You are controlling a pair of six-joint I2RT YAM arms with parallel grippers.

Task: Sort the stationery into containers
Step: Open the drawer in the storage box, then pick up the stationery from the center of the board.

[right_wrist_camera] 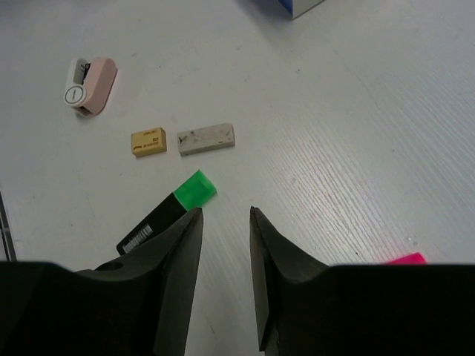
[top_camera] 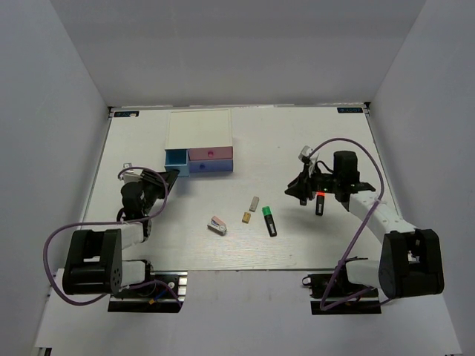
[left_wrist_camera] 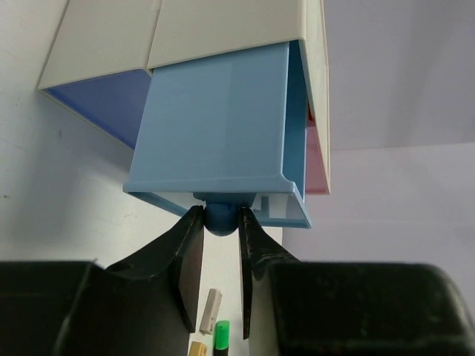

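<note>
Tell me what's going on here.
The left gripper is closed on the knob of the light blue drawer, which sits partly pulled out of the white-topped box. The right gripper hangs open and empty over the table, beside the green-capped highlighter. The stapler, a tan block, a whitish block and a pink-capped highlighter lie loose.

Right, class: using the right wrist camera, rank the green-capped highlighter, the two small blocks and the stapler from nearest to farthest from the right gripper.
1. Green-capped highlighter, right beside the right gripper, on its left in this view.
2. Pale grey block, ahead and slightly left.
3. Tan block, left of the grey one.
4. Pink stapler, far upper left.
</note>
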